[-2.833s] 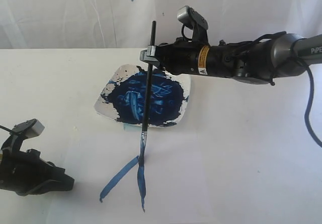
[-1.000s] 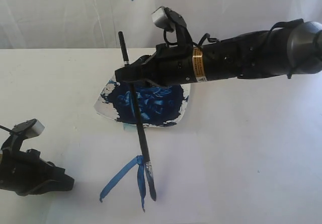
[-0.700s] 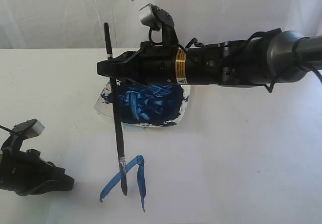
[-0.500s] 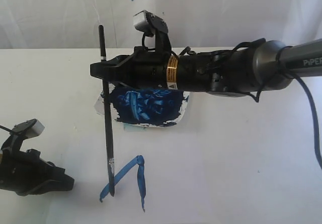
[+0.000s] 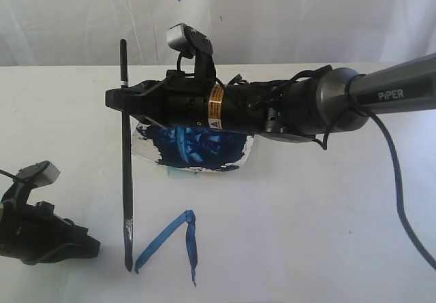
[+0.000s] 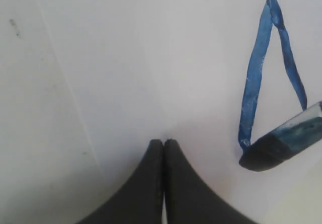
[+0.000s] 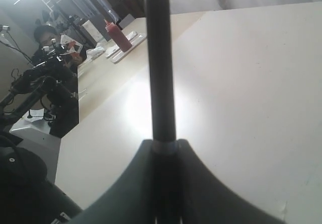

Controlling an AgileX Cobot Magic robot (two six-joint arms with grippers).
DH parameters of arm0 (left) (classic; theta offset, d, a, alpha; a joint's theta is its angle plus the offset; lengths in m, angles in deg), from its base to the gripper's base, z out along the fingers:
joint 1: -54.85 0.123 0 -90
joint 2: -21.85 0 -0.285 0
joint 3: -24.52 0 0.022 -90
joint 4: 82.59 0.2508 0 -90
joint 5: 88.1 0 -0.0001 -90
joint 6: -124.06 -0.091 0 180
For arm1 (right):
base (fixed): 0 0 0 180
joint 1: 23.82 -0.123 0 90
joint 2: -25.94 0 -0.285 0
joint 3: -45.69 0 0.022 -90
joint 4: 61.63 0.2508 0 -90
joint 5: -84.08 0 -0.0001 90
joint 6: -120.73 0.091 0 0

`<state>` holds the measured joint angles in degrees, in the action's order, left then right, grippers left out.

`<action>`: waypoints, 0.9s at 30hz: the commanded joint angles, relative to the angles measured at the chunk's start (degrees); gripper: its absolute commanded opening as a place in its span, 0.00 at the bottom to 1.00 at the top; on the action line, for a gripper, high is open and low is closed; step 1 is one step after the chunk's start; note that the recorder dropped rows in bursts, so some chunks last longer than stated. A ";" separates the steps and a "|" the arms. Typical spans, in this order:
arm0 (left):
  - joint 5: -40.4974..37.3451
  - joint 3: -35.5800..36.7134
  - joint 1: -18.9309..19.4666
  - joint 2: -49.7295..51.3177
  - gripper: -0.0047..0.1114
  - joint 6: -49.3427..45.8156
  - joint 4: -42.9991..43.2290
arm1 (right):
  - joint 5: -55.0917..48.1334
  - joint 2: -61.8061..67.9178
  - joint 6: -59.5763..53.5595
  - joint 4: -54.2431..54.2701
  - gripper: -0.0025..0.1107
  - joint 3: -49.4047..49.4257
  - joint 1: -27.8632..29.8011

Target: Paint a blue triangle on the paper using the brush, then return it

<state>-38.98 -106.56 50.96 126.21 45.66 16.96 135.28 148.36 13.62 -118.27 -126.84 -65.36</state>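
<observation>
Blue triangle (image 5: pixel 162 240) shows two sides only; base unpainted. Right gripper (image 5: pixel 122 101) clamps the brush (image 5: pixel 126 180) upright; its return outstanding.

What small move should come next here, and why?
Probably drag the brush tip across to the other stroke's free end. The right hand holds it upright with its tip beside one stroke's lower end, and the triangle has only two sides; its base is missing.
</observation>
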 commanded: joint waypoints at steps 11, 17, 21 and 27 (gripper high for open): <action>-0.82 0.31 -0.24 -0.57 0.04 -0.04 0.40 | -0.74 -0.14 -0.06 -2.17 0.02 -0.34 0.48; -0.82 0.31 -0.24 -0.57 0.04 -0.04 0.40 | -0.96 -0.14 0.87 -3.69 0.02 -0.13 1.05; -0.82 0.31 -0.24 -0.57 0.04 -0.04 0.40 | -0.96 -0.14 0.87 -3.98 0.02 -0.14 1.05; -0.82 0.31 -0.24 -0.57 0.04 -0.04 0.40 | -0.96 -0.14 1.72 -4.19 0.02 -0.14 1.05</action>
<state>-39.20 -106.56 50.96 126.16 45.66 16.96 134.22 148.36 14.66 -122.11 -126.84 -64.74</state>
